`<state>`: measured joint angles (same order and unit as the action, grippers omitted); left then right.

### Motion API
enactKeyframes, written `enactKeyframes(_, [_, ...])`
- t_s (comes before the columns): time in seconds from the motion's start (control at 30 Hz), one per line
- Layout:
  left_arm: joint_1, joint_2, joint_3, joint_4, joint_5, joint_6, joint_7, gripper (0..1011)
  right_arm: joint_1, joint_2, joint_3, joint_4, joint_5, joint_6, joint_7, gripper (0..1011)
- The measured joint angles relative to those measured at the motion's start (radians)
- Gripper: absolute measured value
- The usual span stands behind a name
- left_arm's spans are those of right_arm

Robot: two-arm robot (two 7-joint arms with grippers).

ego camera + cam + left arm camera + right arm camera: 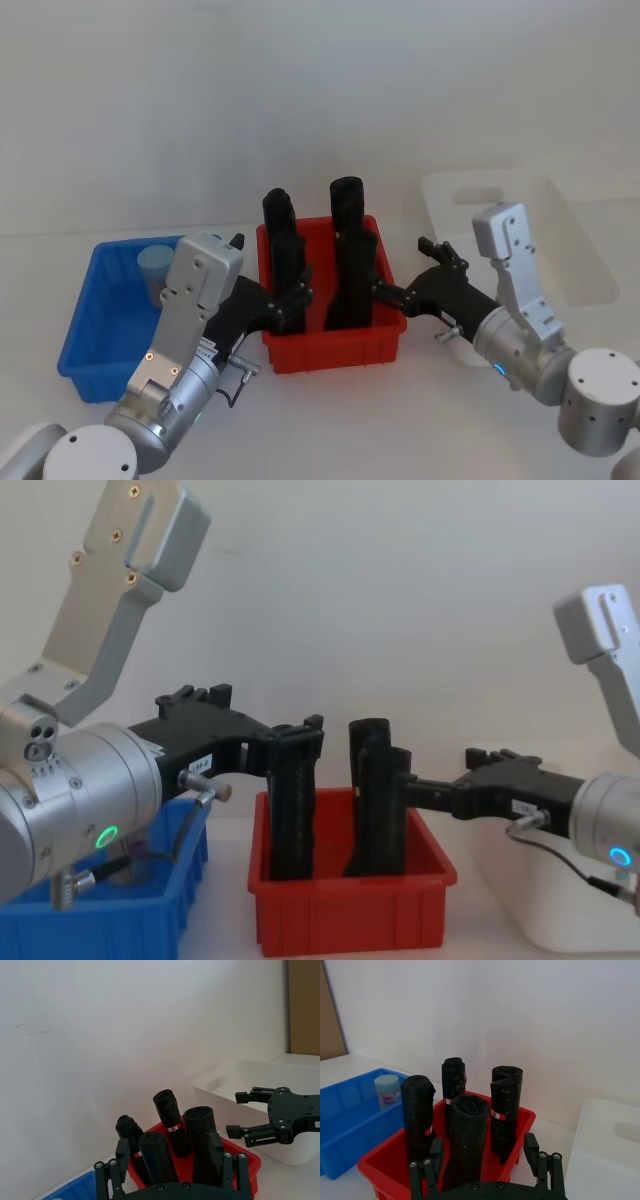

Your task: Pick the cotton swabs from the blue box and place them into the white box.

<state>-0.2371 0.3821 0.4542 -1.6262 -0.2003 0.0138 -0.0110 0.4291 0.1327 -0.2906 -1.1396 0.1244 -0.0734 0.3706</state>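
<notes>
Cotton swabs (pixel 155 262): one tub upright in the blue box (pixel 85 330), far end.
Left pincer (pixel 293 303): open, empty, at the red bin (pixel 335 350).
Right pincer (pixel 408 268): open, empty, beside the white box (pixel 560 240).

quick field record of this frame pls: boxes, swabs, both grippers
blue box: left of red bin
swab: one visible, upright in blue box's far part, untouched
red bin: centre, holds four upright black rolls
white box: right of red bin
left gripper: by red bin's left side, jaws open, holding nothing
right gripper: by red bin's right side, jaws open, holding nothing
status: swab not yet picked
</notes>
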Motion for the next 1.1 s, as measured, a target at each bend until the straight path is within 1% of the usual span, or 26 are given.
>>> enactKeyframes(0.03, [0.000, 0.000, 0.000, 0.000, 0.000, 0.000, 0.000, 1004, 0.000, 0.000, 0.000, 0.000, 0.000, 0.000, 0.000, 1001])
enactKeyframes(0.13, [0.000, 0.000, 0.000, 0.000, 0.000, 0.000, 0.000, 1004, 0.035, -0.018, -0.008, 0.059, 0.000, -0.011, 0.019, 1001])
enactKeyframes(0.27, [0.000, 0.000, 0.000, 0.000, 0.000, 0.000, 0.000, 1004, 0.066, -0.034, -0.015, 0.112, -0.001, -0.024, 0.034, 1001])
enactKeyframes(0.3, [0.000, 0.000, 0.000, 0.000, 0.000, 0.000, 0.000, 1004, 0.079, -0.041, -0.017, 0.136, -0.001, -0.029, 0.038, 1001])
enactKeyframes(0.33, [0.000, 0.000, 0.000, 0.000, 0.000, 0.000, 0.000, 1004, 0.079, -0.041, -0.017, 0.136, -0.001, -0.029, 0.038, 1001])
enactKeyframes(0.43, [0.000, 0.000, 0.000, 0.000, 0.000, 0.000, 0.000, 1004, 0.110, -0.056, -0.023, 0.190, -0.003, -0.043, 0.048, 1002])
enactKeyframes(0.73, [0.000, 0.000, 0.000, 0.000, 0.000, 0.000, 0.000, 1004, 0.174, -0.086, -0.034, 0.305, -0.011, -0.080, 0.063, 1002])
enactKeyframes(0.77, [0.000, 0.000, 0.000, 0.000, 0.000, 0.000, 0.000, 1004, 0.186, -0.092, -0.036, 0.328, -0.013, -0.087, 0.065, 1001])
enactKeyframes(0.9, [0.000, 0.000, 0.000, 0.000, 0.000, 0.000, 0.000, 1004, 0.214, -0.104, -0.040, 0.377, -0.019, -0.106, 0.068, 1002])
enactKeyframes(0.93, [0.000, 0.000, 0.000, 0.000, 0.000, 0.000, 0.000, 1004, 0.226, -0.110, -0.042, 0.400, -0.021, -0.114, 0.069, 1002])
enactKeyframes(0.97, [0.000, 0.000, 0.000, 0.000, 0.000, 0.000, 0.000, 1004, 0.231, -0.112, -0.043, 0.409, -0.022, -0.116, 0.069, 999])
enactKeyframes(1.0, [0.000, 0.000, 0.000, 0.000, 0.000, 0.000, 0.000, 1004, 0.236, -0.114, -0.043, 0.418, -0.023, -0.120, 0.069, 968])
enactKeyframes(1.07, [0.000, 0.000, 0.000, 0.000, 0.000, 0.000, 0.000, 1004, 0.253, -0.121, -0.046, 0.448, -0.026, -0.129, 0.070, 945])
enactKeyframes(1.1, [0.000, 0.000, 0.000, 0.000, 0.000, 0.000, 0.000, 1004, 0.257, -0.123, -0.046, 0.456, -0.027, -0.133, 0.071, 916])
